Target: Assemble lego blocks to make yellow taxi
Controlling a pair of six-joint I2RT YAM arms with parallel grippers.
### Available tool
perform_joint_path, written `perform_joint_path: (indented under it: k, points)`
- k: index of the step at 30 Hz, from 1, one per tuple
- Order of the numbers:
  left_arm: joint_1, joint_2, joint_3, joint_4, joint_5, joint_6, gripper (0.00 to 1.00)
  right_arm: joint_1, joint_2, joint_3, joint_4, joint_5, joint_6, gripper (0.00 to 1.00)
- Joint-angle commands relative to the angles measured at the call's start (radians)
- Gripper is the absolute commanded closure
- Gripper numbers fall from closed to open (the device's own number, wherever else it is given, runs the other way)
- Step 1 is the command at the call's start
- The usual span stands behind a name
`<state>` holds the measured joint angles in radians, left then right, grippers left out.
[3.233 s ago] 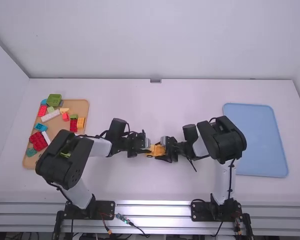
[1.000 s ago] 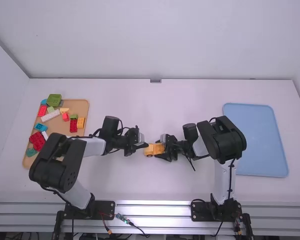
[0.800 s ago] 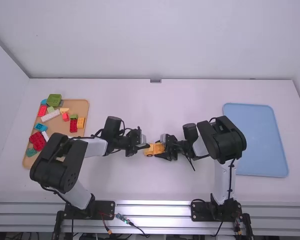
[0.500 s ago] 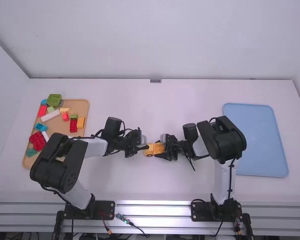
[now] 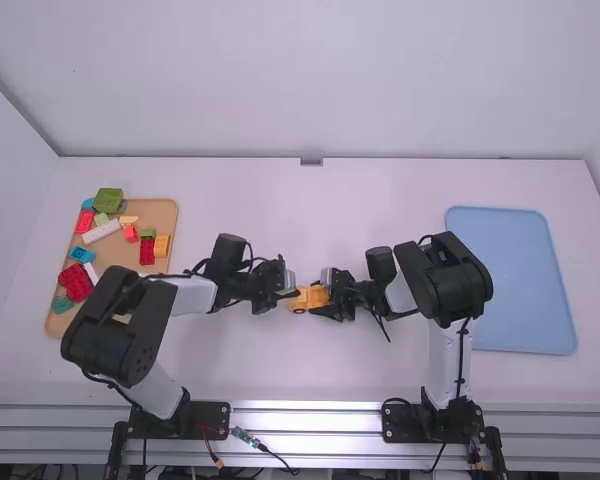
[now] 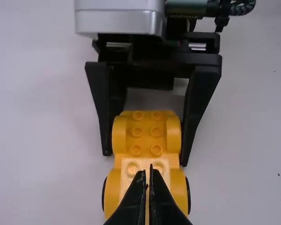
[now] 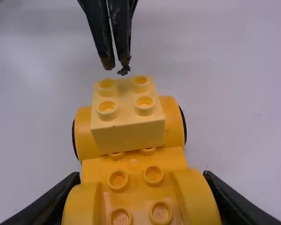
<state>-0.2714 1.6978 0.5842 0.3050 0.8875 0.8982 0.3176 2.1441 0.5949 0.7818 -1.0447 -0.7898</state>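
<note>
High view, white table (image 5: 380, 375) (pale wall (image 5: 320, 80) beyond), left fingers (image 5: 287, 294) clenched, right fingers (image 5: 327, 315) grasping yellow car (image 5: 302, 301)

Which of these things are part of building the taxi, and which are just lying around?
Part of the job:
yellow wheeled base
pale yellow block on it
right hand, gripping the base
left hand, near the block

Probably just lying about:
big green block
long white block
blue tray
</note>
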Motion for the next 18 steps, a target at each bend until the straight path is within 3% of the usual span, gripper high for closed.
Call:
perform_joint_path:
  k: [1, 10, 18]
  points:
    - [-0.029, 0.007, -0.013, 0.000, -0.023, -0.019, 0.98, -0.003, 0.010, 0.000, -0.003, -0.010, 0.000, 0.40]
    - [-0.062, 0.010, -0.013, -0.008, -0.129, -0.064, 0.98, -0.003, 0.010, 0.002, -0.005, -0.010, 0.000, 0.40]
    - [-0.059, 0.041, -0.013, 0.036, -0.111, -0.066, 0.98, -0.003, 0.010, 0.001, -0.005, -0.010, 0.000, 0.40]
